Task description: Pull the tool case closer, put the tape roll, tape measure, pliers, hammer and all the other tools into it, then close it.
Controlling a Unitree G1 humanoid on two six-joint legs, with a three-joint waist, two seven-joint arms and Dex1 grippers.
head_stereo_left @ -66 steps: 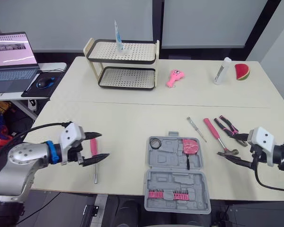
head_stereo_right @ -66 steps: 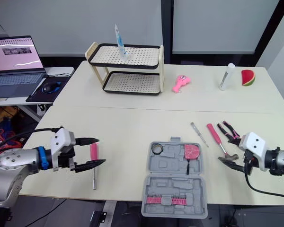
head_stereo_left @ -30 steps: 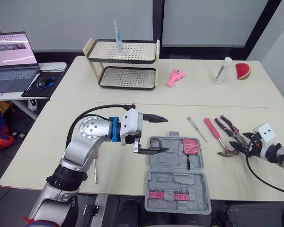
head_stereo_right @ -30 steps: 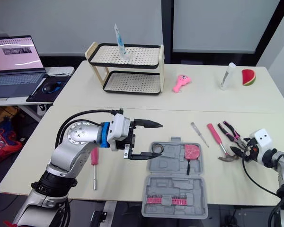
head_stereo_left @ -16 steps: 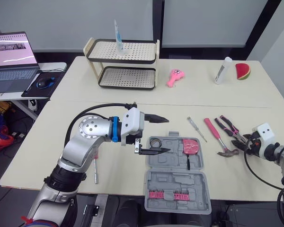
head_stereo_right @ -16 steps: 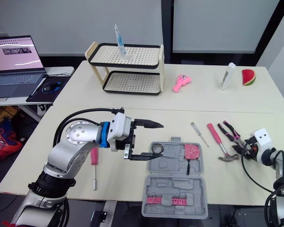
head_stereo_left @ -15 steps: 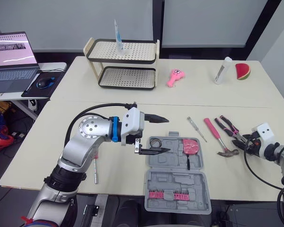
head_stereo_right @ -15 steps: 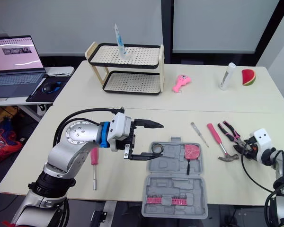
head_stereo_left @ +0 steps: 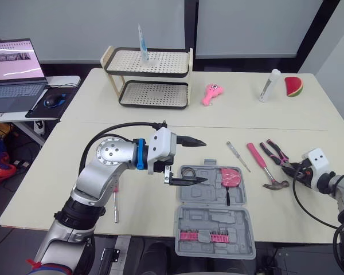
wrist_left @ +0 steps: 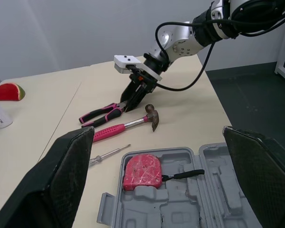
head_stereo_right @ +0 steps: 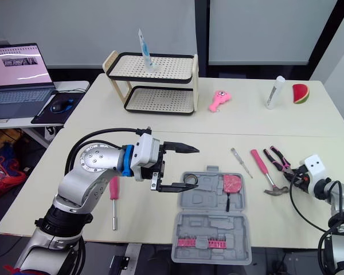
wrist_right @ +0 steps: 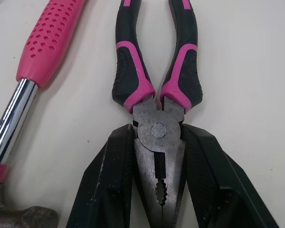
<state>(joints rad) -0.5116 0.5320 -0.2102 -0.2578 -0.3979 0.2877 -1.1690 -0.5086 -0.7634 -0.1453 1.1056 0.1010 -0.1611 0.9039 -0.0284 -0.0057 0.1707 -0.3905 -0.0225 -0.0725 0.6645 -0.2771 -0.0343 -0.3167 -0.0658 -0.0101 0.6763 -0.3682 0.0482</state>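
Landmark: tool case (head_stereo_left: 212,217), lying open, its near half appearing to overhang the table edge.
Already in case: tape roll (head_stereo_left: 188,172) in the far-left pocket; tape measure (head_stereo_left: 231,177) in the far-right pocket; a row of pink bits (head_stereo_left: 203,235) in the near half.
Right of case: hammer (head_stereo_left: 262,166), then pliers (head_stereo_left: 275,152) just beyond it; a small screwdriver (head_stereo_left: 238,156) lies closer in, off the far-right corner.
Left of case: pink-handled screwdriver (head_stereo_right: 113,189), well apart.
Left gripper (head_stereo_left: 204,161): spread wide, holding nothing, hovering over the case's far-left corner above the tape roll.
Right gripper (wrist_right: 156,137): narrowed onto the pliers' metal head, one finger against each side; the pliers lie flat on the table.
Step in hand: probably picking up the pliers.
Hazards: the head is smooth and tapered, so the pliers may slip or swing handle-down on lifting; the hammer head sits just beside this gripper and could be knocked; the left gripper over the case may block the drop; pressing on the overhanging half could tip the case.
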